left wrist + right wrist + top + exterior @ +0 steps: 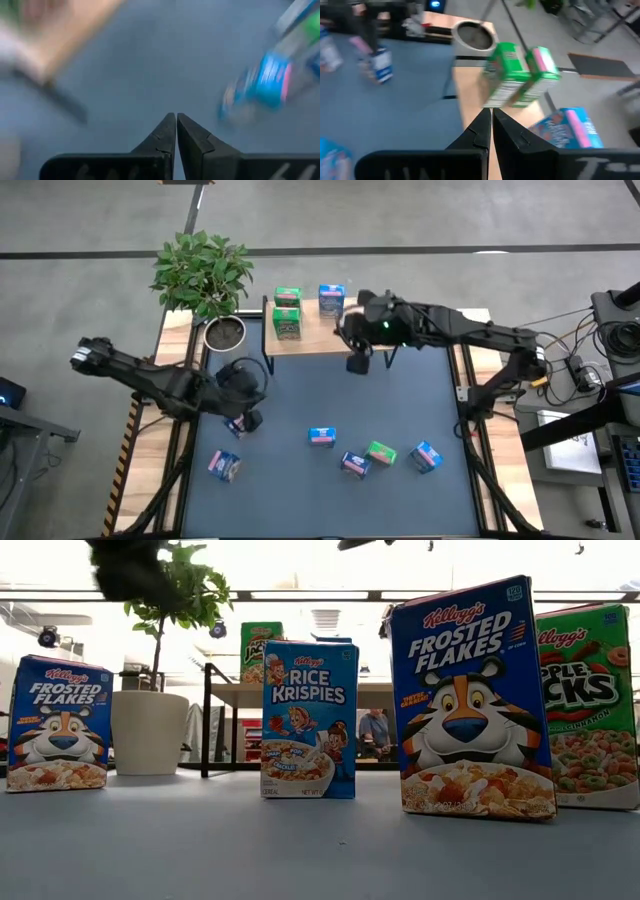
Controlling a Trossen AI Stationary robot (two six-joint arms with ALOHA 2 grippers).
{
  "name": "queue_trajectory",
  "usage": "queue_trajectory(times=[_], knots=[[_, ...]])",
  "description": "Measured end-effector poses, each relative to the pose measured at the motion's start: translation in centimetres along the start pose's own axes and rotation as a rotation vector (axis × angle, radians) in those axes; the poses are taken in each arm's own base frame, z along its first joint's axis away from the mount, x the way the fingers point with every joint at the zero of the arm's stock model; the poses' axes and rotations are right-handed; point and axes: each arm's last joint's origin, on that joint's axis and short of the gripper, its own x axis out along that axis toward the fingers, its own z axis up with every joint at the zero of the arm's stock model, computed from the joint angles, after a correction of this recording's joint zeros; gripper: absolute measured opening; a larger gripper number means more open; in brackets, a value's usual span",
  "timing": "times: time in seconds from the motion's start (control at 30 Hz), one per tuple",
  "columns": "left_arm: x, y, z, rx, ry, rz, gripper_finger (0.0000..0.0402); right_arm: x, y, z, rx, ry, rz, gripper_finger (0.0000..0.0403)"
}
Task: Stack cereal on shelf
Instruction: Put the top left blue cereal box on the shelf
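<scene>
The shelf (420, 338) is a light-wood board at the table's far edge. Two green cereal boxes (287, 313) and one blue box (331, 299) stand on its left part; they also show in the right wrist view (517, 75). My right gripper (358, 363) (491, 114) is shut and empty over the shelf's near edge, right of those boxes. My left gripper (243, 418) (176, 117) is shut and empty over the table's left part. A blue box (237, 427) stands just beside it. Several more boxes (370, 455) stand along the table's near part.
A potted plant (205, 275) stands at the shelf's left end. In the low view the near boxes stand upright in a row (310, 720), a green one at the right (590, 705). The tabletop's middle (380, 400) is bare between shelf and boxes.
</scene>
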Motion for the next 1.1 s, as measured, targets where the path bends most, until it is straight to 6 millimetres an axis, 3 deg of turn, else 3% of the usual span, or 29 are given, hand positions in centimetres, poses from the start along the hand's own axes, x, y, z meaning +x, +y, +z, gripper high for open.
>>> queue_trajectory(times=[0.13,0.27,0.53,0.8,0.93,1.1], knots=[[-0.4,-0.3,-1.3,-0.046,0.248,0.125,0.0003,-0.8,2.3,0.4,-0.048,-0.019,0.058,0.0009],[-0.8,-0.5,-2.2,-0.1,0.412,0.203,0.003,-0.9,3.9,0.6,-0.095,-0.031,0.094,0.0009],[-0.9,-0.8,-3.6,-0.154,0.444,0.227,0.015,-0.4,4.4,0.2,-0.112,-0.017,0.105,0.0009],[0.4,-1.1,-4.9,-0.129,0.458,0.248,0.0257,-0.1,4.6,-0.3,-0.106,0.003,0.109,0.0009],[1.0,-1.3,-5.4,-0.119,0.461,0.251,0.0269,0.0,4.7,-0.4,-0.107,0.007,0.11,0.0009],[1.7,-1.6,-5.7,-0.101,0.474,0.278,0.0248,0.0,4.7,-0.4,-0.107,0.007,0.11,0.0009]])
